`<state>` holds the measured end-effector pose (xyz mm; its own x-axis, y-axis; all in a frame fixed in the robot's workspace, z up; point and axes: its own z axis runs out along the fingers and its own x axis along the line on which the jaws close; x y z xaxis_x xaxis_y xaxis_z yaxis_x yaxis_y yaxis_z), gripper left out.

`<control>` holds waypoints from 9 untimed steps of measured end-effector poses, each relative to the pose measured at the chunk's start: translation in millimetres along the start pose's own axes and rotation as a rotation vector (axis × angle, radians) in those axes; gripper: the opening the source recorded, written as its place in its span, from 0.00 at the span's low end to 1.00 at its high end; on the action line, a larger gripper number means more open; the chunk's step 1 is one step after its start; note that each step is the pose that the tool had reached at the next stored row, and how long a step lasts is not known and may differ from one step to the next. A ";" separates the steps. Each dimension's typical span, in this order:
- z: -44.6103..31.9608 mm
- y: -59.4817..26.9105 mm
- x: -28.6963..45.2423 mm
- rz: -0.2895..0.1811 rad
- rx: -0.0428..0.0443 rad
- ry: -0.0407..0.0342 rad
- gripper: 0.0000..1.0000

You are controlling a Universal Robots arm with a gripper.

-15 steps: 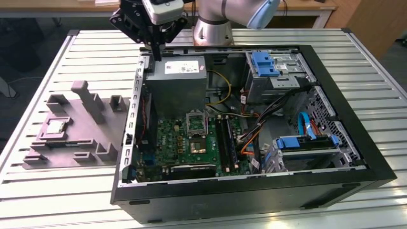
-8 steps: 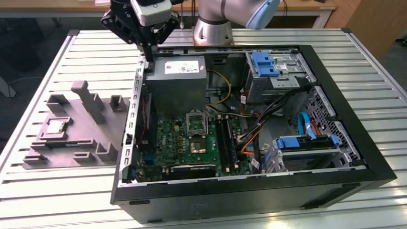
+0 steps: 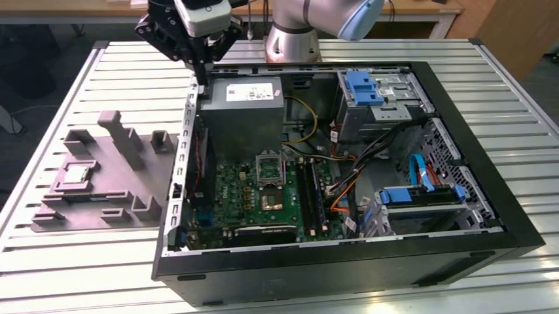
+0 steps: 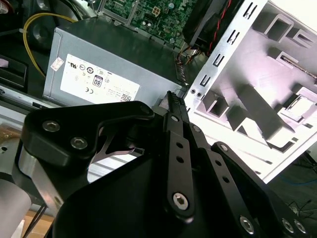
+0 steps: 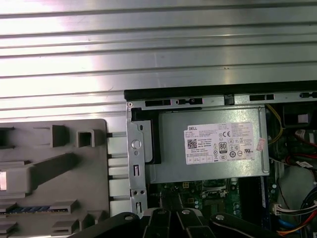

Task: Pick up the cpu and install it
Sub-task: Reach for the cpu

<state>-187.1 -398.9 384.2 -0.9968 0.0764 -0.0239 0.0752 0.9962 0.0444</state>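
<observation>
The pincer [image 3: 201, 77] is hovering over the far corner of the open computer case [image 3: 349, 268], above the power supply [image 3: 245, 114], its fingers pressed together on nothing. The cpu [image 3: 75, 174] is lying in the grey block [image 3: 109, 196] outside the case, on the exterior view's left.

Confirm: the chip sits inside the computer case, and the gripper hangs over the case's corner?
No. In the exterior view the chip lies on the grey block outside the case; the gripper does hang over the case's corner.
</observation>
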 end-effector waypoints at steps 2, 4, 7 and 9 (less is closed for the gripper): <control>0.0 -0.1 0.7 0.000 0.0001 0.0000 0.11; 0.0 -0.1 1.2 0.000 0.0001 0.0001 0.11; 0.0 -0.2 2.1 0.000 0.0000 0.0000 0.11; 0.0 -0.2 2.6 0.000 0.0001 0.0000 0.11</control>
<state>-189.7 -398.9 384.1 -0.9968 0.0762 -0.0239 0.0751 0.9962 0.0443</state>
